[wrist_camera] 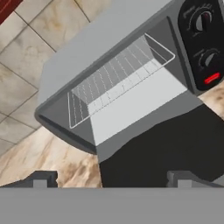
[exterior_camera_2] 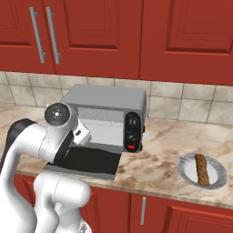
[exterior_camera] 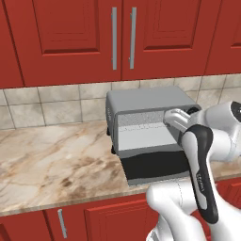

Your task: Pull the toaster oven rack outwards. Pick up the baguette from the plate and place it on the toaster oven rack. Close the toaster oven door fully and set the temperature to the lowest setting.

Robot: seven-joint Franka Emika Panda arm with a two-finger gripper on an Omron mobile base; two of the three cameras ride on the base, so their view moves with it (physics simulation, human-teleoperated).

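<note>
The grey toaster oven [exterior_camera: 141, 101] stands on the counter against the tiled wall. Its dark glass toaster oven door [wrist_camera: 175, 148] lies folded down flat in front. The wire toaster oven rack [wrist_camera: 116, 81] sits inside the cavity, upper half. My gripper [wrist_camera: 111, 180] hovers above the lowered door, facing the cavity. It is open, its two fingertips [wrist_camera: 40, 179] far apart and nothing between them. To the oven's right, the golden-brown baguette [exterior_camera_2: 201, 169] lies on the pale plate [exterior_camera_2: 185, 169].
The black control panel [exterior_camera_2: 132, 133] carries two round knobs [wrist_camera: 203, 19] and a red button [wrist_camera: 212, 78]. Red wall cabinets [exterior_camera: 113, 37] hang above the oven. Marble counter [exterior_camera: 52, 160] stretches to the oven's left, and my white arm [exterior_camera_2: 50, 136] fills the near side.
</note>
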